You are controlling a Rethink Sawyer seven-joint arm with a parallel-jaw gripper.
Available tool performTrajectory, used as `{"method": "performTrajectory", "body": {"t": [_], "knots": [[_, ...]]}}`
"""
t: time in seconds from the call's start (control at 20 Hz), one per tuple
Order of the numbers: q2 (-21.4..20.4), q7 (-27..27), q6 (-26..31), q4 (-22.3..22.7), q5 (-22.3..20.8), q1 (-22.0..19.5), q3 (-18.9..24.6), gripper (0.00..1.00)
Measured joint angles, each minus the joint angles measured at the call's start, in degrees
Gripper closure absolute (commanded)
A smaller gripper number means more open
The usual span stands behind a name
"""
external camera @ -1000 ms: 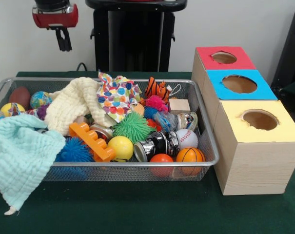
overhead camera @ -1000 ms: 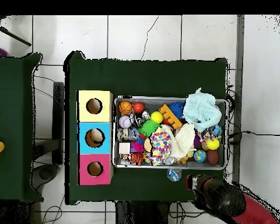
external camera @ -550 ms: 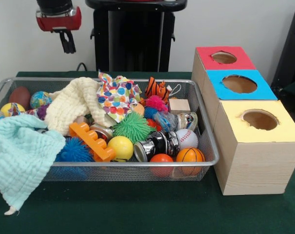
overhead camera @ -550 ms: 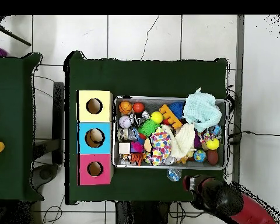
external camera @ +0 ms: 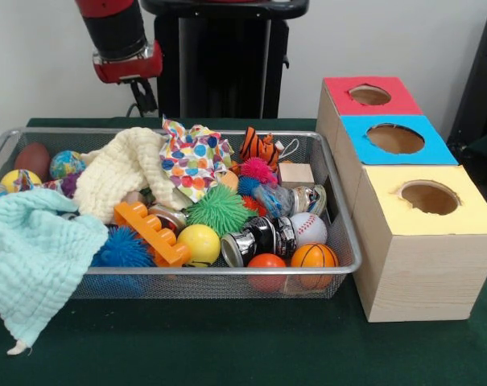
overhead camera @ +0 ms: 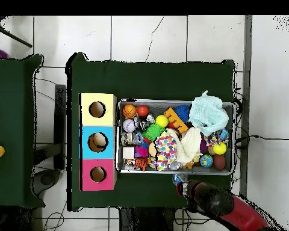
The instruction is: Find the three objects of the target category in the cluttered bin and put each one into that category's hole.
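Observation:
The wire bin (external camera: 344, 233) is piled with toys. At its front right lie a baseball (external camera: 309, 227), a small basketball (external camera: 314, 256), an orange ball (external camera: 266, 261) and a yellow ball (external camera: 199, 242). A green spiky ball (external camera: 219, 209), shiny cans (external camera: 260, 236), a wooden block (external camera: 295, 173) and a striped tiger toy (external camera: 259, 147) lie further in. My gripper (external camera: 147, 100) hangs behind the bin's far rim, above its left half, with nothing seen in it. From above, the gripper (overhead camera: 182, 182) sits just outside the bin (overhead camera: 118, 137).
Three boxes stand beside the bin, with red (external camera: 369, 96), blue (external camera: 396, 138) and yellow (external camera: 429, 198) holed tops. A mint cloth (external camera: 30, 257) hangs over the bin's left front corner. A cream cloth (external camera: 122, 169) and a dotted cloth (external camera: 193, 157) cover its middle.
The arm has swung right in the front view and come lower, toward the bin's far rim. Nothing in the bin has moved.

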Motion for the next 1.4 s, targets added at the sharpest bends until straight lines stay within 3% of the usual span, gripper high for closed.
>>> {"method": "performTrajectory", "body": {"t": [0.7,1.4], "knots": [[7.18,0.0,-1.84,-0.16,0.02,0.31,2.05,1.0],[9.15,0.0,-1.85,-2.72,-0.2,0.34,4.3,1.0]]}}
